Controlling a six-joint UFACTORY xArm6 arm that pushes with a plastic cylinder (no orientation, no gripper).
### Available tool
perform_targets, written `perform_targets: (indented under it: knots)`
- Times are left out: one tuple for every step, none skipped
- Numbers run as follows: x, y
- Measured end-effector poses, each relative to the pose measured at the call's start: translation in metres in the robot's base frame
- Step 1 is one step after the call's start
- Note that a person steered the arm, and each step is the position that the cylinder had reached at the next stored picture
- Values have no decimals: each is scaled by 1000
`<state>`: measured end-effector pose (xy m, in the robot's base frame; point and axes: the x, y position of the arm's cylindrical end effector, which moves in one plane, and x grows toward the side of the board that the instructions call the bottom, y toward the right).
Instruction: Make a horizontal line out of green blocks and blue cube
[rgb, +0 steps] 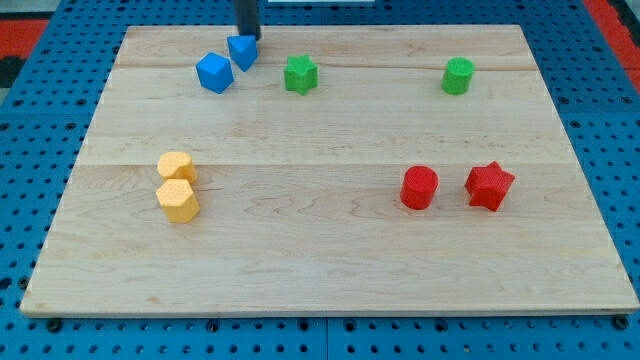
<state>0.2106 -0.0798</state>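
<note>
My tip (247, 37) meets a blue block (242, 51).
Smooth wooden surface (320, 250); blue cube (214, 73) beside it, green star-shaped block (300, 74), green cylinder (458, 76); contact seemingly touching; no claw.

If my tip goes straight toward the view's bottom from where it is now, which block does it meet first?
My tip sits right above the smaller blue block, seemingly touching it, so it meets that first. The blue cube lies lower left and is probably missed, though depth is unclear.

I can read no text, label, brand, number or sign anywhere: not on the board (330, 250), not on any block, not on my rod, nor on the blue pegboard (30, 120) around the board.
</note>
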Motion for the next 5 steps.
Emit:
perform_targets:
  knots:
    - [0, 46]
    - [2, 47]
    - [4, 39]
    - [4, 37]
    - [13, 33]
